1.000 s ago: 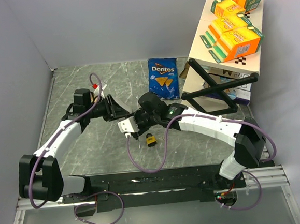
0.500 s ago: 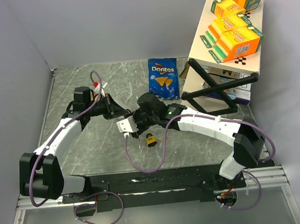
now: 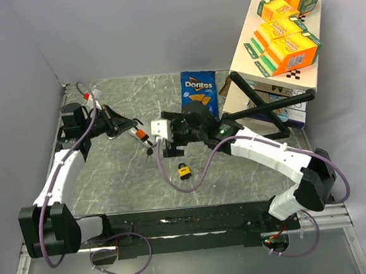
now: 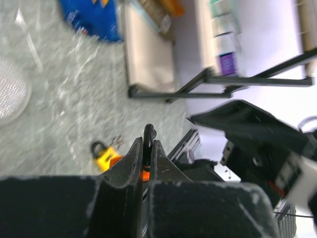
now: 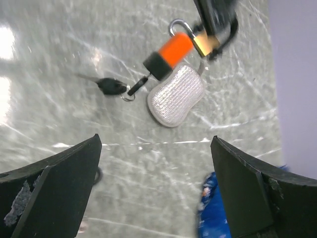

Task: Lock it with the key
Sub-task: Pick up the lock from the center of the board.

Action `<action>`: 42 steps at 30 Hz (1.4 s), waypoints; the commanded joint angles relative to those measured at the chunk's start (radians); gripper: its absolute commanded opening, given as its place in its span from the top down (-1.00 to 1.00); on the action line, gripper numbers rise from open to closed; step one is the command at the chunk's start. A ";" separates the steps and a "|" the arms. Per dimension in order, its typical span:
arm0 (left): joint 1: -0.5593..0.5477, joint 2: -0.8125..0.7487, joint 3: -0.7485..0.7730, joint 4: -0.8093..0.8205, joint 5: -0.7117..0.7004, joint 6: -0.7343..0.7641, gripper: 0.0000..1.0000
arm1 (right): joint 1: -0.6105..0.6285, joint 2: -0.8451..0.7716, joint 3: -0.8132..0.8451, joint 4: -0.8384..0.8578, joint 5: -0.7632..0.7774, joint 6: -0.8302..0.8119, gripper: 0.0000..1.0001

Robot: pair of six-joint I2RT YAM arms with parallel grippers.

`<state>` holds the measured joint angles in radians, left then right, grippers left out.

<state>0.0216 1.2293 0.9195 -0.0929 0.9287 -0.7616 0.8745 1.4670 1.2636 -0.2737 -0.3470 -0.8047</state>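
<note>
While the left pincer (image 4: 147, 146) is pressed together on the shackle of the orange padlock (image 5: 174, 48), the lock body hangs just past its fingertips, clear of the worktop (image 3: 110, 181). The key (image 5: 113, 87) sticks out of the lock's black end on the side away from that pincer. Its blade seems seated in the keyway, with the dark head and small ring at the free end. Whether the shackle is pushed home cannot be told from these views.

The right pincer (image 5: 154, 148) faces the lock with its fingers spread wide apart and nothing between them. The key head lies ahead of it, well clear of both fingers and nearer the left-hand one in its own view.

My reading is that the holding step is done and the right pincer is about to take the lock over from the left one. The next move likely calls for the right pincer to travel forward and line its gap up with the lock body. It would then close on the lock body, and the left pincer would let go of the shackle.

Further out, a yellow padlock (image 3: 184, 170) lies on the worktop beneath the right pincer, and a blue crisp bag (image 3: 199, 96) lies beyond it.
</note>
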 commanded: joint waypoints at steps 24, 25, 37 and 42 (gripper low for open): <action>0.011 -0.100 -0.015 0.262 -0.039 -0.314 0.98 | -0.034 0.237 0.418 -0.055 -0.124 0.427 -0.88; 0.011 -0.100 -0.018 0.266 -0.044 -0.323 0.98 | -0.028 0.248 0.421 -0.048 -0.110 0.429 -0.86; 0.011 -0.109 -0.044 0.312 -0.042 -0.363 0.98 | 0.012 0.312 0.447 -0.027 0.011 0.449 0.09; 0.012 -0.123 -0.042 0.276 -0.045 -0.343 0.98 | 0.014 0.319 0.461 -0.032 0.034 0.444 0.83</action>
<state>0.0334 1.1385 0.8665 0.1417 0.8684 -1.0870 0.8810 1.7798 1.6581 -0.3264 -0.3462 -0.3573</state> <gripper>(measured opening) 0.049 0.385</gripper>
